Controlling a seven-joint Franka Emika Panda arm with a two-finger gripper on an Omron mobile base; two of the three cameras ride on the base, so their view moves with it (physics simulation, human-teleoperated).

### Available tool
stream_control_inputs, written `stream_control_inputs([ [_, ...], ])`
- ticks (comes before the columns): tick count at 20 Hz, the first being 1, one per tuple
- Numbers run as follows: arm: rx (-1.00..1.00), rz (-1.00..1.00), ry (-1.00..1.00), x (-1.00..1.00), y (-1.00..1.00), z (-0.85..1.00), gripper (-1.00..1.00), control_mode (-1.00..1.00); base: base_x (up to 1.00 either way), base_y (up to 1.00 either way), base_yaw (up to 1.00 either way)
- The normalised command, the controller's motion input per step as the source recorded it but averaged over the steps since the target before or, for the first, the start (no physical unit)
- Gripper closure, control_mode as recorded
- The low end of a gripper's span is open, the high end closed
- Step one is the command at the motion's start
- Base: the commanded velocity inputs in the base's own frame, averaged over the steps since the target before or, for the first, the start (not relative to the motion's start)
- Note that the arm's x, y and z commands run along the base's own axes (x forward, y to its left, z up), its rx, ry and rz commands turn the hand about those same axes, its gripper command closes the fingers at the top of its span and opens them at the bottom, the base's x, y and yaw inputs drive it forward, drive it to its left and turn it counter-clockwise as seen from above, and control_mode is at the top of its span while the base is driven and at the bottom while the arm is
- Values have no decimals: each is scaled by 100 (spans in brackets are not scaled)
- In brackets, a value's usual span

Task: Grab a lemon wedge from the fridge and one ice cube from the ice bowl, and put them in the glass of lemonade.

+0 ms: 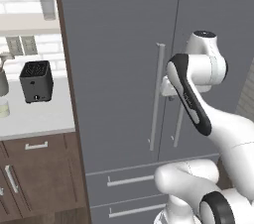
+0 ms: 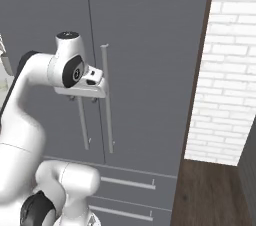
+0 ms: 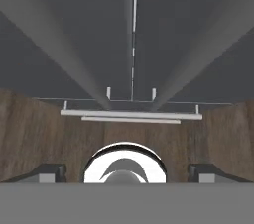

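Observation:
The grey two-door fridge [image 1: 114, 69] [image 2: 150, 45] [image 3: 99, 29] stands shut in front of me. My gripper [image 2: 83, 100] [image 3: 128, 172] hangs open, pointing down, close to the doors at the height of the upper part of the long silver handles [image 1: 157, 96] [image 2: 106, 100], with nothing between its fingertips [image 3: 47, 171]. In the hand view the two handles run down either side of the door seam. A short pale yellow-green glass [image 1: 3, 109], probably the glass of lemonade, is cut off at the counter's left edge. The lemon wedge, ice cube and ice bowl are out of view.
Left of the fridge, a pale counter [image 1: 44, 119] carries a black toaster [image 1: 36, 82] over brown cabinets [image 1: 44, 178]. Two fridge drawers [image 2: 130, 182] lie below the doors. A white brick wall [image 2: 225, 70] and wood floor [image 2: 210, 190] are on the right.

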Motion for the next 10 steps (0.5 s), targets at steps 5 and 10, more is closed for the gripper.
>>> stream_control_inputs([
  [5, 0, -7, 0, -62, -18, -30, -100, -100, 0, 0, 0],
  [10, 0, 0, 7, -42, -3, -33, -100, -100, 0, 0, 0],
])
